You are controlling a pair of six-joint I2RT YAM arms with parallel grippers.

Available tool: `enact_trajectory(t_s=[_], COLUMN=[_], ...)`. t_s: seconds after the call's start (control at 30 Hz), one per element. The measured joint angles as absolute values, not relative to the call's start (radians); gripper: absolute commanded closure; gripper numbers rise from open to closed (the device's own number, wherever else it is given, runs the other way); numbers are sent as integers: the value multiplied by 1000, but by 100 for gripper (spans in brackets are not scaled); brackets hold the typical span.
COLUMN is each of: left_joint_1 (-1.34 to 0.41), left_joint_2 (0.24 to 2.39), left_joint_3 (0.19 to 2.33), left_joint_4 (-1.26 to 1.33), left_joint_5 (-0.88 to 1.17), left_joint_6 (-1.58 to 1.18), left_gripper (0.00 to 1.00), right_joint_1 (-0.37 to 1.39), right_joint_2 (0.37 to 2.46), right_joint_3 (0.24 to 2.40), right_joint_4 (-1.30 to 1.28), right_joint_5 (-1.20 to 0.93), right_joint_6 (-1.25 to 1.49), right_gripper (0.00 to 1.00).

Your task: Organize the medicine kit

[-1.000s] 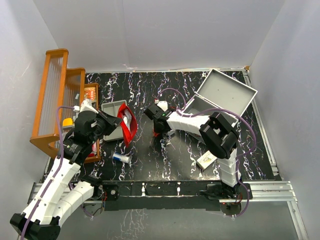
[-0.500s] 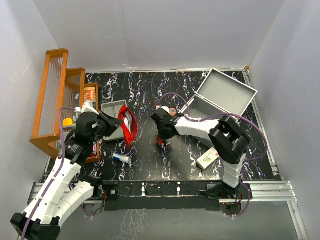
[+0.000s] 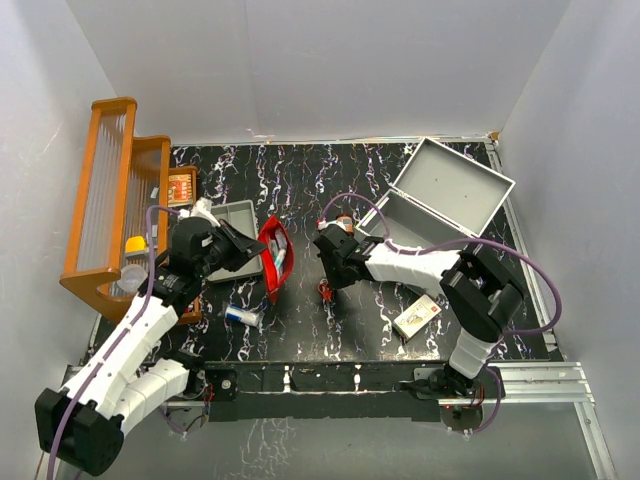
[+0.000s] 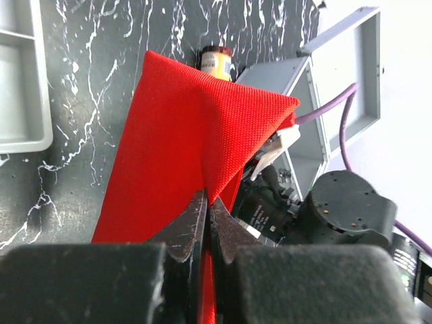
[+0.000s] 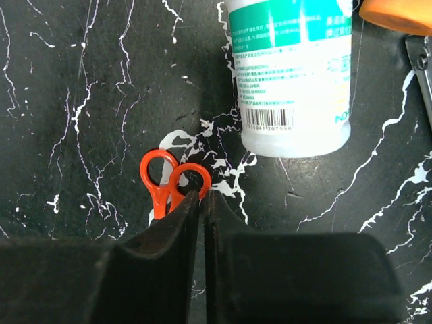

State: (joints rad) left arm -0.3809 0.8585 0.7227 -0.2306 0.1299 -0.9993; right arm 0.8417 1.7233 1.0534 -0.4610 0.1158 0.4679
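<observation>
Kit point(image 3: 445, 190) stands open on the desk point(image 3: 300, 180), beyond and to the right of the right gripper point(image 3: 328, 284). The left gripper point(image 3: 258, 250) holds the pouch point(image 3: 275, 262).

Left wrist: the gripper is clamped on a fold of red fabric, with the kit ahead and to its right. That pinch is narrow, so carry slowly.

Right wrist: the gripper is slightly open with its tips at one loop of the scissors point(image 5: 167, 181). I cannot tell whether the loop is caught. A bottle point(image 5: 290, 74) lies ahead-right. Lift a little first; if the scissors stay down, open wider and straddle the loop.
</observation>
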Motion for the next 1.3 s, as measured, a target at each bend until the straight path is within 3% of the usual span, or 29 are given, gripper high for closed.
enact_trajectory(t_s=[0.53, 0.97, 1.3], left_joint_1=[-381, -381, -381], left_joint_2=[875, 860, 854], left_joint_3=[603, 568, 557], left_joint_4=[-139, -130, -128], left_joint_5=[173, 172, 170], left_joint_6=[-1049, -1060, -1064], left_gripper=[100, 100, 100], right_joint_1=[889, 903, 917], right_joint_2=[1709, 1836, 1881], right_joint_3=[1148, 1199, 1262], right_joint_4=[-549, -612, -648], right_joint_5=[156, 203, 253], right_joint_6=[625, 676, 683], right_gripper=[79, 78, 85])
